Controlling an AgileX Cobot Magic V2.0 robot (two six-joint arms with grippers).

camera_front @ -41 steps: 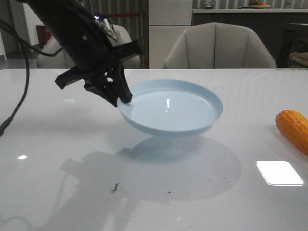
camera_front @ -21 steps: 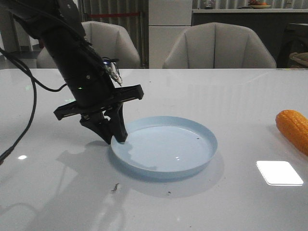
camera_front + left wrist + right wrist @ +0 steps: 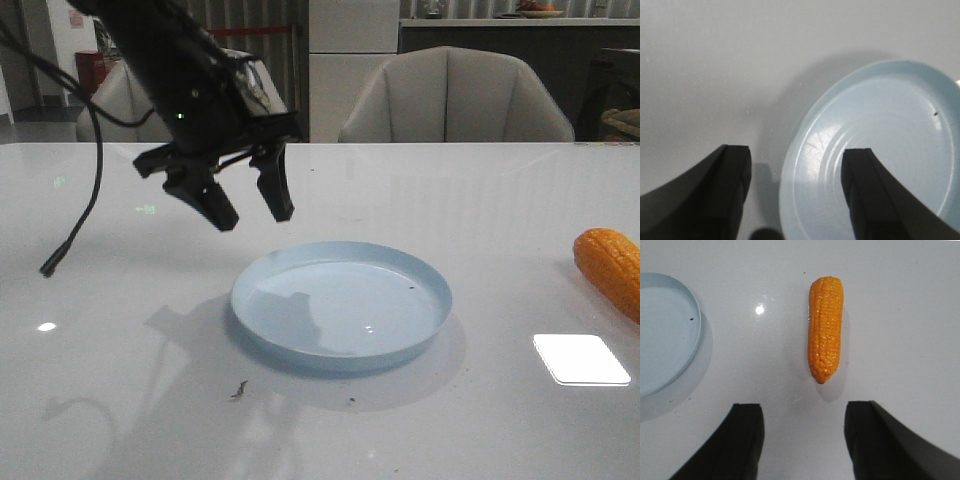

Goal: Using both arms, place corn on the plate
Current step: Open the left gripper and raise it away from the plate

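The pale blue plate lies flat on the white table near the middle; it also shows in the left wrist view and at the edge of the right wrist view. My left gripper hangs open and empty above the plate's left rim; its fingers straddle the rim from above. The orange corn lies on the table at the far right. In the right wrist view the corn lies lengthwise just ahead of my open, empty right gripper, apart from it.
Grey chairs stand behind the table's far edge. A bright light patch lies on the table at the front right. Small dark specks lie in front of the plate. A black cable hangs at the left.
My left gripper set the plate down flat on the table, let go of its left rim, opened, and rose up and back. The corn has not moved.
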